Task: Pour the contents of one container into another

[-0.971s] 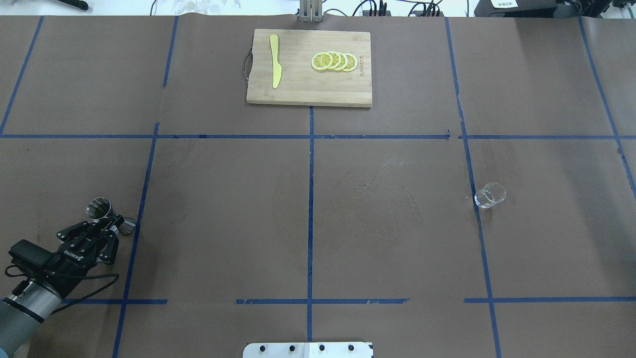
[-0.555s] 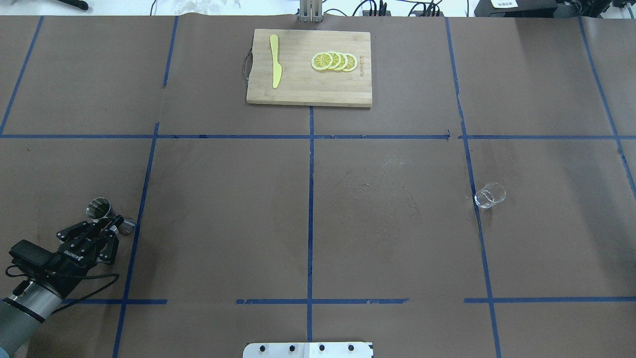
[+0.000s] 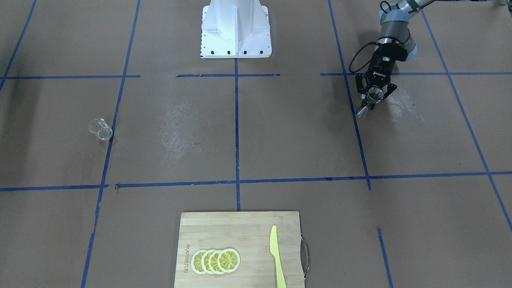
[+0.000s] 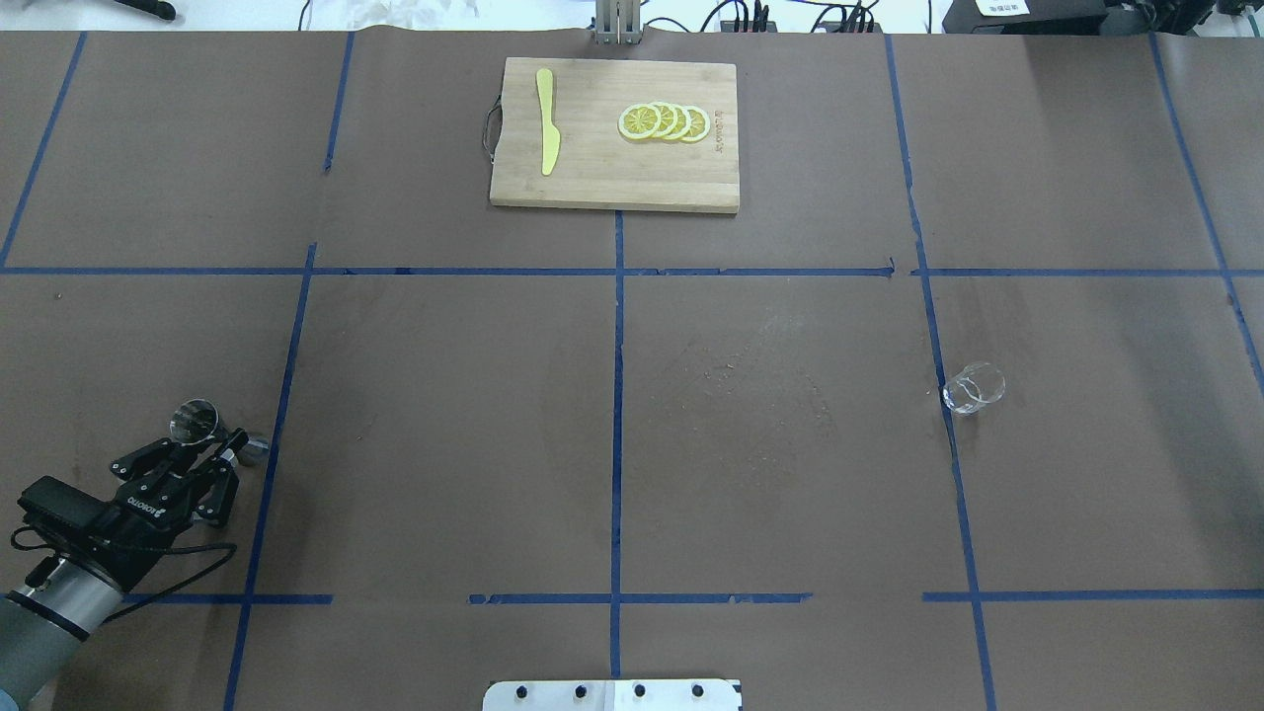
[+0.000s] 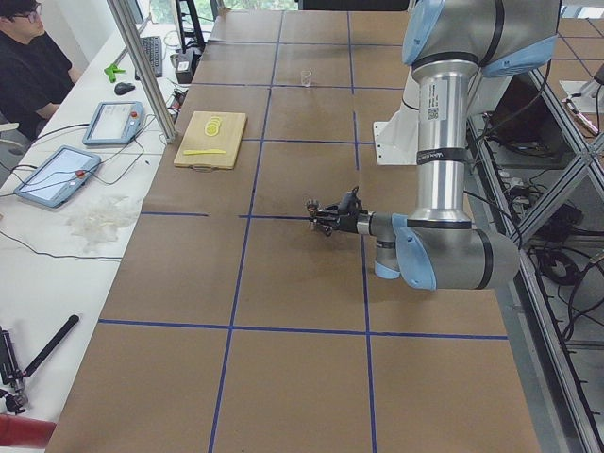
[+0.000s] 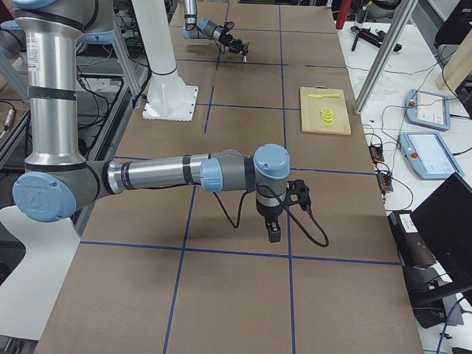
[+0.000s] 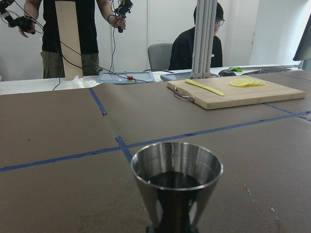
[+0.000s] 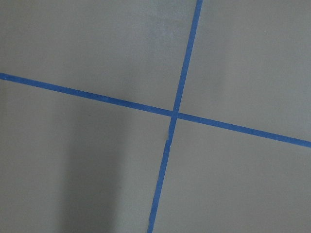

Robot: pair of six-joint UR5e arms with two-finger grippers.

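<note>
My left gripper [image 4: 223, 450] is opening around the narrow waist of the jigger [image 4: 195, 421], which stands roughly upright between my fingers. Over the last second its rim has slid a shade back toward my base while its foot has barely moved. I judge that a small change of lean, not a carry. Whether the foot is off the paper I cannot tell. My left wrist view looks into the upper cone, which is dark at the bottom; liquid or reflection, I cannot say.

Far ahead of those jaws and to their right, the cutting board [image 4: 612, 183] with its yellow knife [image 4: 546, 118] and lemon slices [image 4: 664, 121] lies as it did. Further right, well apart from my left jaws, the glass cup [image 4: 974, 387] stands on a blue tape line [image 4: 950, 434], unmoved. As I read it, the two vessels have yet to be brought together and no pouring has begun.

My right gripper [image 6: 269, 223] hangs above the brown paper. It shows only in a side view, and it is open.

ROBOTIQ is printed in white on my left gripper's body. A stamp near the board's right edge is too small to read.
</note>
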